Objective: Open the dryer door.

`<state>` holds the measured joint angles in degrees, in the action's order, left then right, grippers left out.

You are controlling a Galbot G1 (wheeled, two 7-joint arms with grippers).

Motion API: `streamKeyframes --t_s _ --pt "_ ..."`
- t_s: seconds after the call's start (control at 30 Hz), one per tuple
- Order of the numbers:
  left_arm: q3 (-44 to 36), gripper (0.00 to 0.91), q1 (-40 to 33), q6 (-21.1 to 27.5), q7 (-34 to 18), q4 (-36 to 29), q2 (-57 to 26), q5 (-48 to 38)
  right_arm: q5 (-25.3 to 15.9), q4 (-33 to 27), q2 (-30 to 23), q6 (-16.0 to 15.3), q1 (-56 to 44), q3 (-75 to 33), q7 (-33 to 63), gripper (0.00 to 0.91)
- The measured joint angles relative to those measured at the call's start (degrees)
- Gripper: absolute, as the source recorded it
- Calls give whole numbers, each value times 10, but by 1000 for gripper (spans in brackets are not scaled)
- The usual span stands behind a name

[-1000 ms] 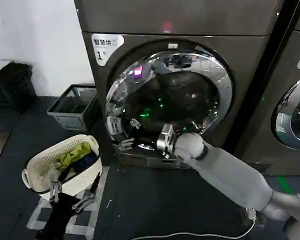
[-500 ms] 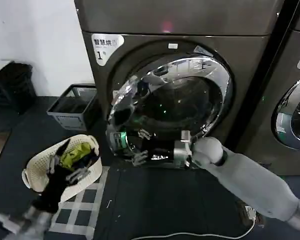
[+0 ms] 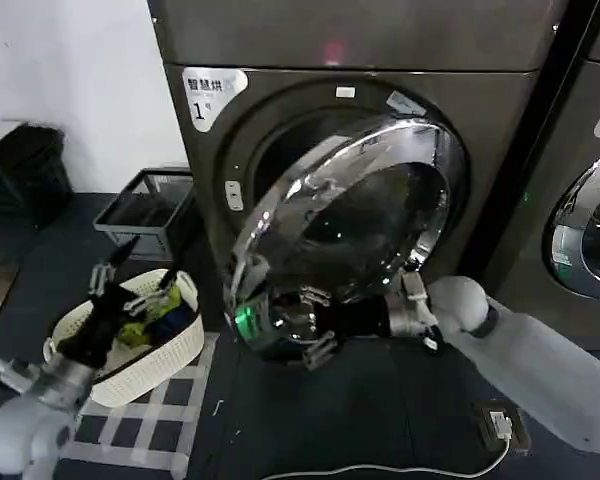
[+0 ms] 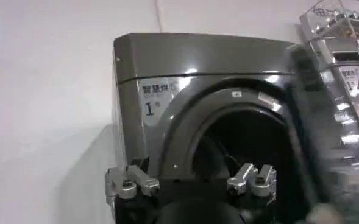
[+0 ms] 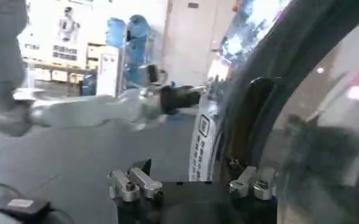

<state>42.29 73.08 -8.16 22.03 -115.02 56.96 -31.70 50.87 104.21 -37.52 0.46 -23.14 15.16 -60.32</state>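
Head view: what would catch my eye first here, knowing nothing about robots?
The dryer door, a big mirror-chrome porthole, hangs part-open from the bronze-grey dryer marked "1". The right gripper reaches in at the door's lower rim. At lower left, the left gripper hovers over a white laundry basket of clothes.

I see a plain white wall [image 3: 70, 90] at the far left; below it a dark floor [image 3: 310, 420]; a grey crate [image 3: 145, 212] sits by the wall; a white laundry basket [image 3: 140, 345] with clothes rests on a checked mat [image 3: 170, 425]; a white cable [image 3: 400, 468] trails along the floor.
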Motion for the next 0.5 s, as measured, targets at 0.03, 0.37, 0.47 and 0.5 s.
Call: streamKeyframes --t_s 0.03,0.37,0.47,0.5 --pt "-3 907 -8 1 2 8 -6 -1 1 1 4 0 -3 -7 -8 907" --pt "-53 907 -75 12 44 44 -44 -6 32 0 60 0 -64 -105 -17 907" --pt "-81 907 -93 12 56 51 -51 -1 34 -4 78 7 -104 -153 -15 907" --pt "-90 907 -100 12 59 53 -52 2 34 -3 85 11 -124 -173 -15 907"
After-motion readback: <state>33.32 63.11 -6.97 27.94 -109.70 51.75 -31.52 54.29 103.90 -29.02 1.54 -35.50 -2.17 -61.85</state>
